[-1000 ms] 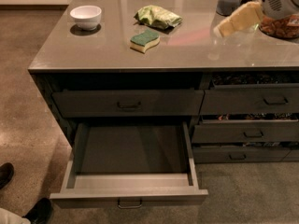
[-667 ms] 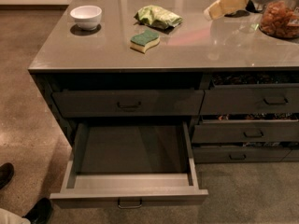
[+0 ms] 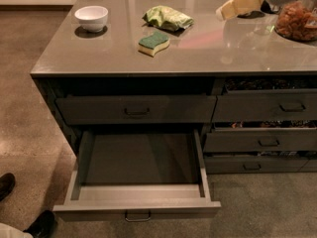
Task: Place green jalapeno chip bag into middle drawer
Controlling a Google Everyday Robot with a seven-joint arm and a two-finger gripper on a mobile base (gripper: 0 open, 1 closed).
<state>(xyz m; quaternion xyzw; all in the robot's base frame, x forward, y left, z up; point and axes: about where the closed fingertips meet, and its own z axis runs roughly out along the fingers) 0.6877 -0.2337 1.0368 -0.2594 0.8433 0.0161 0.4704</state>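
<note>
The green jalapeno chip bag [image 3: 167, 18] lies crinkled on the grey counter top [image 3: 208, 48], towards the back centre. The middle drawer [image 3: 138, 202] is pulled fully out at the lower left of the cabinet, and its grey box holds nothing. My gripper [image 3: 227, 11], with pale yellow tips, hangs over the counter at the upper right, to the right of the bag and apart from it. It holds nothing that I can see.
A green-and-yellow sponge [image 3: 153, 42] lies just in front of the bag. A white bowl [image 3: 91, 18] stands at the back left. A clear bag of orange snacks [image 3: 296, 20] sits at the right edge. Closed drawers [image 3: 262, 143] hold snacks. Shoes [image 3: 6, 185] are on the floor at left.
My gripper has moved towards the back of the counter and slightly left, then stayed about still. The bag, sponge and drawer have not moved.
</note>
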